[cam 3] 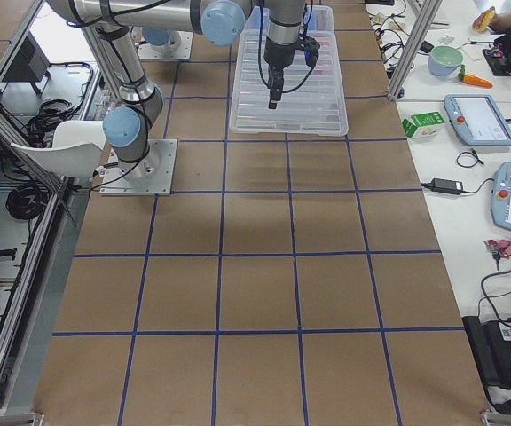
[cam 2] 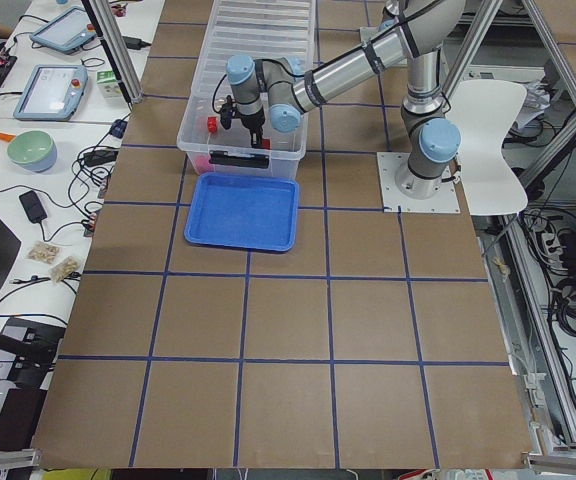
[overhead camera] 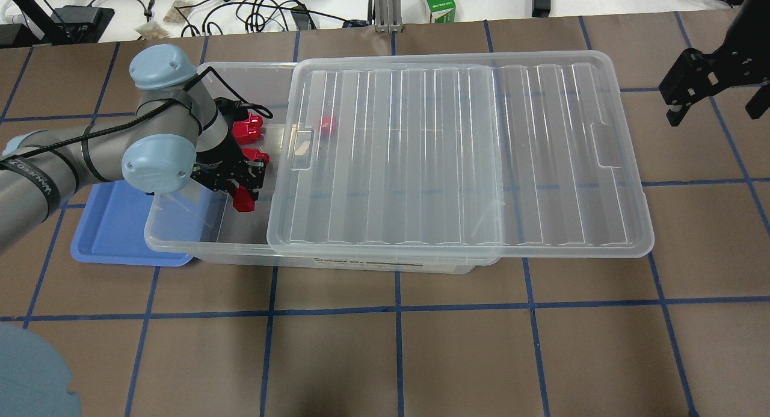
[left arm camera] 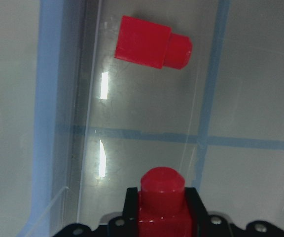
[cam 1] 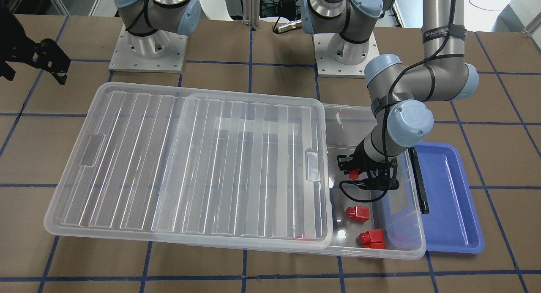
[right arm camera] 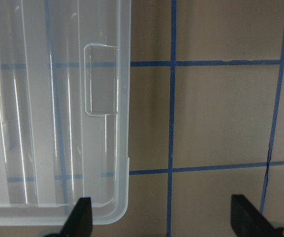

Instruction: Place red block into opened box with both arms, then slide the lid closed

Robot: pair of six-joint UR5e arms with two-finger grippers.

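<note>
My left gripper [cam 1: 355,174] hangs inside the uncovered end of the clear box [cam 1: 382,251], shut on a red block [left arm camera: 161,197] whose stud points forward. Two more red blocks [cam 1: 357,213] [cam 1: 372,239] lie on the box floor beyond it. Another one [overhead camera: 326,124] shows through the ridged clear lid [cam 1: 190,157]. The lid covers most of the box and overhangs its far end. My right gripper [overhead camera: 683,107] is open and hovers off the lid's other short end, with a handle recess [right arm camera: 101,80] in its view.
A flat blue tray [cam 1: 448,191] sits against the box's open end, beside the black latch bar [cam 1: 418,183]. The arm bases [cam 1: 148,52] stand behind the box. Brown table with blue tape lines [overhead camera: 397,308] stretches around it.
</note>
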